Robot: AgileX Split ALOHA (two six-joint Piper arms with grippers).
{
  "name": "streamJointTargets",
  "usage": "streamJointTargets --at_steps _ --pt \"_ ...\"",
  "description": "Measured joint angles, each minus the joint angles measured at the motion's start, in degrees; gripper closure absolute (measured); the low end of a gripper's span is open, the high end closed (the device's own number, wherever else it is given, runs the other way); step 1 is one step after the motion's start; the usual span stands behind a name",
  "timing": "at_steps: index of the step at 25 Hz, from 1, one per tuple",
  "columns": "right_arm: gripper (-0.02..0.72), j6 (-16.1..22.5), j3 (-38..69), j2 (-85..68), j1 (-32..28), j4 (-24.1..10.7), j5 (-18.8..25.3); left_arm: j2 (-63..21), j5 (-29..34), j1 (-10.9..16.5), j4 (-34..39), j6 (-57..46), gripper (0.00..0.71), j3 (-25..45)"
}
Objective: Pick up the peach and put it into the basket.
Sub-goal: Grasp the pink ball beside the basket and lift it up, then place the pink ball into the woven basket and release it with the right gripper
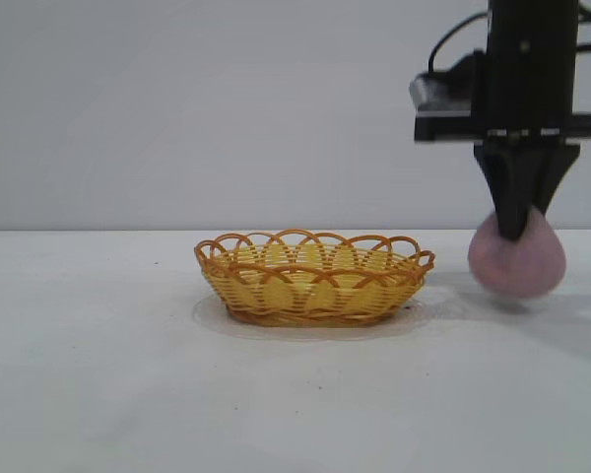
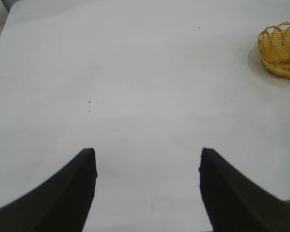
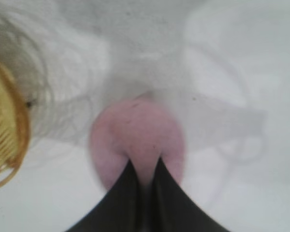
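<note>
A white worktop (image 1: 98, 394) carries the scene. The right arm hangs straight down at the exterior view's right, its right gripper (image 1: 514, 229) pointing at the surface, jaws pinched narrow on the top of the peach (image 1: 517, 264). The oval wicker basket (image 1: 314, 279) sits near the middle, apart from the peach. The left gripper (image 2: 147, 162) tilts downward over bare worktop, jaws wide apart, holding nothing.
</note>
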Motion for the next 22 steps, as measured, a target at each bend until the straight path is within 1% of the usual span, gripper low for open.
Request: streamJointTargets --at_steps 3,6,11,14,17,18,19,22 --pt "0.703 0.0 -2.2 -2.5 2.1 0.3 0.5 0.0 0.0 0.0 0.0 0.0 0.302 0.0" --pt "0.703 0.0 -4.1 -2.7 6.4 0.5 -0.2 0.0 0.0 0.0 0.0 0.0 0.302 0.0" --pt "0.703 0.0 -4.6 -1.6 13.5 1.3 -5.1 0.0 0.0 0.0 0.0 0.0 0.302 0.0" --pt "0.703 0.0 -4.6 0.2 14.9 1.6 -7.3 0.0 0.0 0.0 0.0 0.0 0.302 0.0" --pt "0.703 0.0 -4.6 2.5 15.0 3.0 -7.9 0.0 0.0 0.0 0.0 0.0 0.302 0.0" --pt "0.641 0.0 -4.6 3.0 15.0 3.4 -7.9 0.0 0.0 0.0 0.0 0.0 0.302 0.0" --pt "0.641 0.0 -4.6 3.5 15.0 3.6 -7.9 0.0 0.0 0.0 0.0 0.0 0.302 0.0" --pt "0.51 0.0 -4.6 4.5 15.0 3.8 -8.2 0.0 0.0 0.0 0.0 0.0 0.302 0.0"
